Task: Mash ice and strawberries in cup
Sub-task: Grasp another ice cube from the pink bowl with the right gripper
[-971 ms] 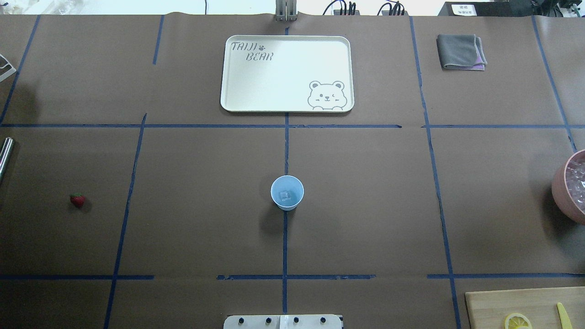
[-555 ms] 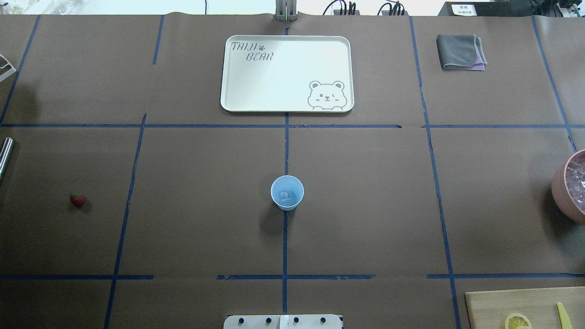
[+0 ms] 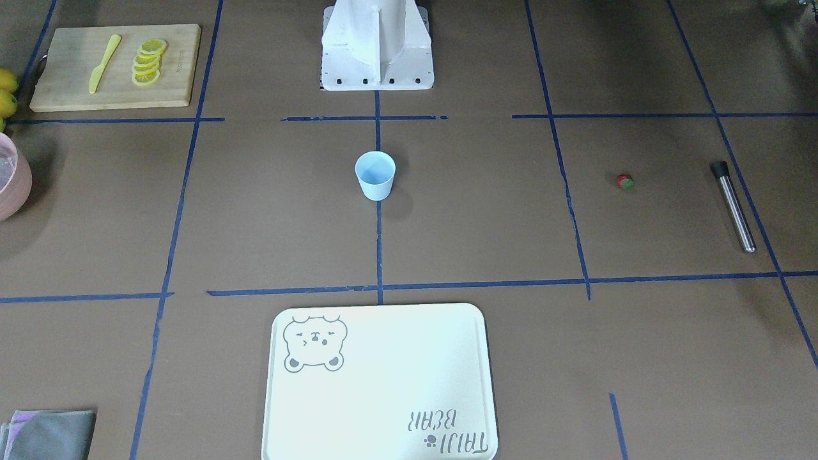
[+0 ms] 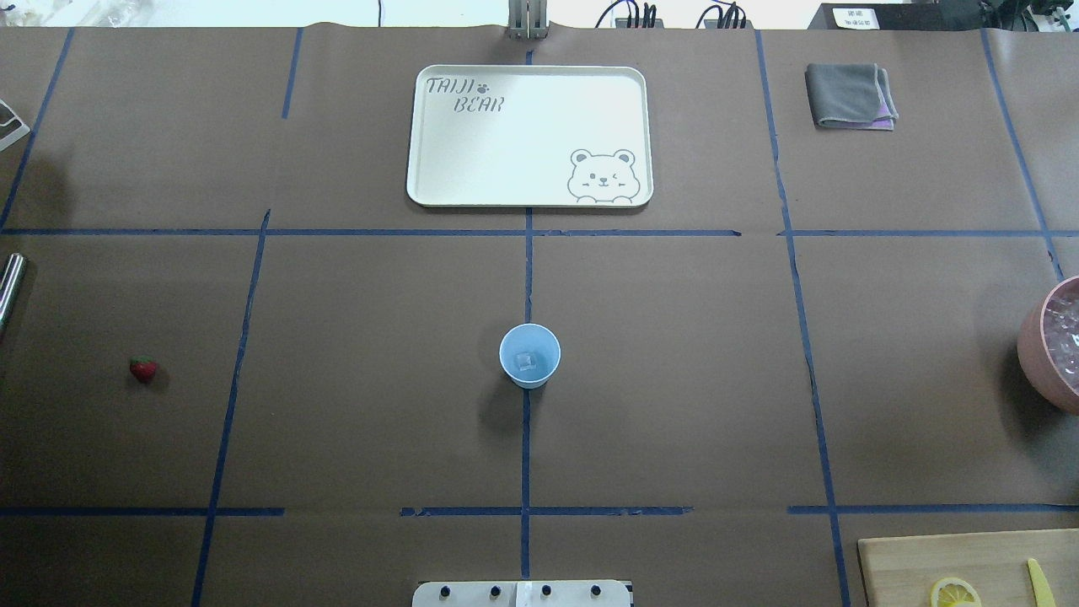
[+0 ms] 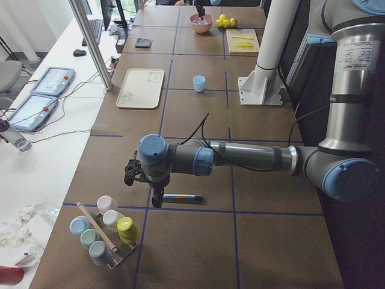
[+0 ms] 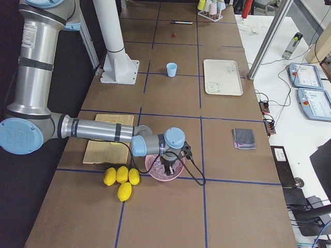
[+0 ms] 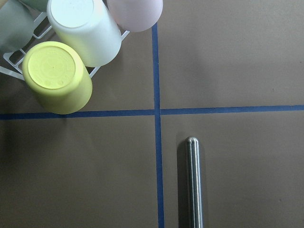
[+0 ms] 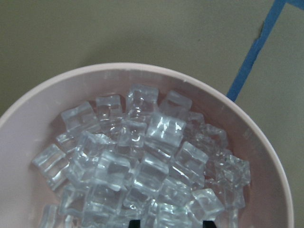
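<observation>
Blue cup [image 4: 529, 356] shows its ice [image 4: 527, 362] only overhead; cannot tell if left gripper [image 5: 156, 202] is open; right gripper [image 6: 166, 169] is half open.

The cup [image 4: 529, 356] stands alone on open table [image 4: 674, 379], reachable from above and every side, with the strawberry [image 4: 143, 368] well apart on the left, the tray [image 4: 523, 143] beyond, and the pink container [image 4: 1030, 350] at the right edge.

Bright, even overhead light, everything sharp; ice cubes [image 8: 142, 161] beneath the right gripper [image 8: 171, 224] glint, the tray [image 4: 523, 143] glares slightly.
</observation>
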You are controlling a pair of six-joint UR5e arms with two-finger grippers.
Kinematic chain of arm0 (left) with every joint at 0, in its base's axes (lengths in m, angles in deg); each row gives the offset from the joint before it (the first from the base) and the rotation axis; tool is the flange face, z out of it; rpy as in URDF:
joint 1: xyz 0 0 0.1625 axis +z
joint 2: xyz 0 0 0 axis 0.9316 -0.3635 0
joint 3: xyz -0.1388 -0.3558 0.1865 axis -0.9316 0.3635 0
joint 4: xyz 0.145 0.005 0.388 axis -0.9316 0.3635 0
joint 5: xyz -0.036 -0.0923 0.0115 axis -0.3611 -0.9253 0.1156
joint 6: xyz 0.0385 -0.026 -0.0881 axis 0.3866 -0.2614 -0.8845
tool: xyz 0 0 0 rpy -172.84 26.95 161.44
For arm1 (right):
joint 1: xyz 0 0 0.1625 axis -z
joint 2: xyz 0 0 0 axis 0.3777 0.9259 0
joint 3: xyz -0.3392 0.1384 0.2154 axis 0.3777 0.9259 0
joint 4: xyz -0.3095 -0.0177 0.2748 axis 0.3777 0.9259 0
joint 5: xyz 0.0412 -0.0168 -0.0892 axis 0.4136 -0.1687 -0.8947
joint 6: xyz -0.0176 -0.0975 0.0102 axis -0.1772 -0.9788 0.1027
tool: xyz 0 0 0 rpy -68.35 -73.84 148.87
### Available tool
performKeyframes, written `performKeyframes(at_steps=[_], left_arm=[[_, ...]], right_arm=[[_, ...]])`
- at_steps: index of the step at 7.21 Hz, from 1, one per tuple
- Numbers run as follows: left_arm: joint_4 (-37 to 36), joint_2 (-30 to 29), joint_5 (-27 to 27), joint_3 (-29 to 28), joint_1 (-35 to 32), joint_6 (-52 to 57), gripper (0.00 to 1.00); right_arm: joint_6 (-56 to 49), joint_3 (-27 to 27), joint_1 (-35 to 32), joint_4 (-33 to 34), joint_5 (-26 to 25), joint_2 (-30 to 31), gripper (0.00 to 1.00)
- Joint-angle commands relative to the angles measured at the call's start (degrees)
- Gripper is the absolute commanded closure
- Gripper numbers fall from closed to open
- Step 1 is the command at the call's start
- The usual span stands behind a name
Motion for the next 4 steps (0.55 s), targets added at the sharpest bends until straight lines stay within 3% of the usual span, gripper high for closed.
performKeyframes(at_steps=[1, 4], left_arm=[[0.0, 0.0, 0.0, 0.0, 0.0, 0.0, 0.00], [0.0, 0.0, 0.0, 0.0, 0.0, 0.0, 0.00]], right_arm=[[0.1, 0.1, 0.0, 0.0, -0.1, 0.0, 0.47], [0.1, 0.3, 0.0, 0.0, -0.3, 0.0, 0.51]])
